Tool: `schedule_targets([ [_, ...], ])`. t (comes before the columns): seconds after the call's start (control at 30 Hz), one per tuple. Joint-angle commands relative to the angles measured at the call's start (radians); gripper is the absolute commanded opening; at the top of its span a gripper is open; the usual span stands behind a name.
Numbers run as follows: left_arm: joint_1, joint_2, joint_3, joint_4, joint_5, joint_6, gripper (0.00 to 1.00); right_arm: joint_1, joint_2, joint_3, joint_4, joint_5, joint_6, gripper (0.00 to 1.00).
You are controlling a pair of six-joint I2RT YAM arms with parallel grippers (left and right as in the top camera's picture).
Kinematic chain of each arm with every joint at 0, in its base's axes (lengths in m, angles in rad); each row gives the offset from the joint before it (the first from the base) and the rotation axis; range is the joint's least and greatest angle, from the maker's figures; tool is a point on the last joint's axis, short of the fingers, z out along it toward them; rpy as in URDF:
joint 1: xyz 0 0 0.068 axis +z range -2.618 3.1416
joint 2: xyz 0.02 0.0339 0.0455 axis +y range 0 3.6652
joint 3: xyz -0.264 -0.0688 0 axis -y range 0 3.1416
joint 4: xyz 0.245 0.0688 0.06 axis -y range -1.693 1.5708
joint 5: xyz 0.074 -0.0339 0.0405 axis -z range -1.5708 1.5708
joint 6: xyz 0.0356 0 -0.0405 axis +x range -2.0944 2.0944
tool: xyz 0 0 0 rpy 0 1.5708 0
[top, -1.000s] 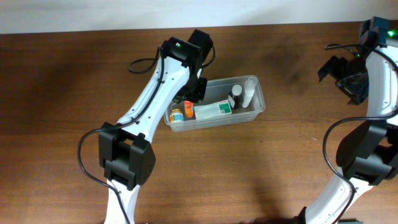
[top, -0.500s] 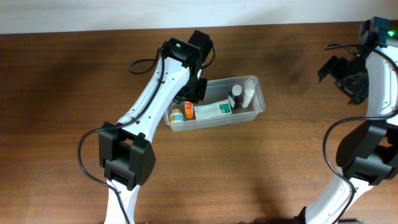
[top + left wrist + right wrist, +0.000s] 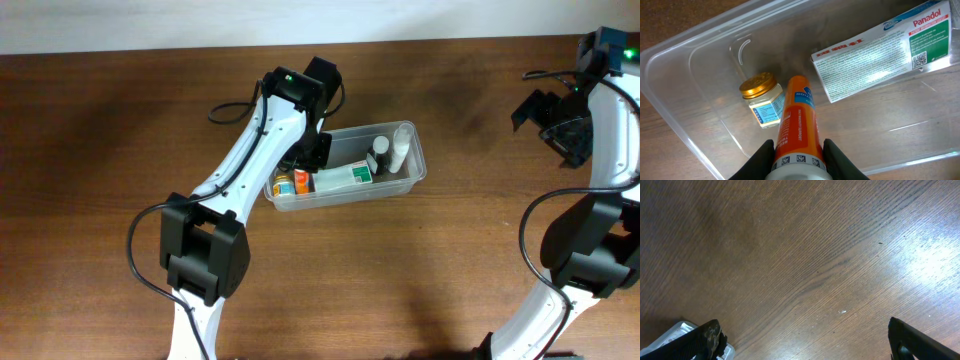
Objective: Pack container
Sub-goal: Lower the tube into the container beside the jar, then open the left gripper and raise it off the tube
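The container [image 3: 421,166] is a clear plastic tub at the table's middle. Inside it lie a green-and-white Panadol box [image 3: 343,177], a gold-lidded jar [image 3: 284,185], a white bottle [image 3: 400,148] and a white-capped dark bottle [image 3: 378,156]. My left gripper [image 3: 799,151] is shut on an orange tube [image 3: 797,120], which points down into the tub's left end [image 3: 687,95] beside the jar [image 3: 762,97], with the box [image 3: 880,47] to its right. My right gripper [image 3: 805,337] hangs open over bare wood at the far right [image 3: 545,115], holding nothing.
Brown wooden table [image 3: 450,270] all round the tub. A pale wall strip runs along the back edge [image 3: 150,25]. A black cable [image 3: 230,105] loops off the left arm near the tub.
The left wrist has come down slightly over the tub's left end, still gripping the orange tube. The right arm has not moved.
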Motion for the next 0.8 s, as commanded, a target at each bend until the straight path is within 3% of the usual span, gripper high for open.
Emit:
schedule_targets([
  [0.0,0.003,-0.006,-0.01,0.004,0.011,-0.013,0.3,0.001,-0.011,0.0,0.003,0.013,0.008,0.98],
  [0.73,0.003,-0.006,-0.01,0.047,0.016,-0.013,0.31,0.001,-0.011,0.0,0.003,0.013,0.008,0.98],
  [0.77,0.003,-0.006,-0.01,0.047,0.016,-0.013,0.41,0.001,-0.011,0.0,0.003,0.013,0.008,0.98],
])
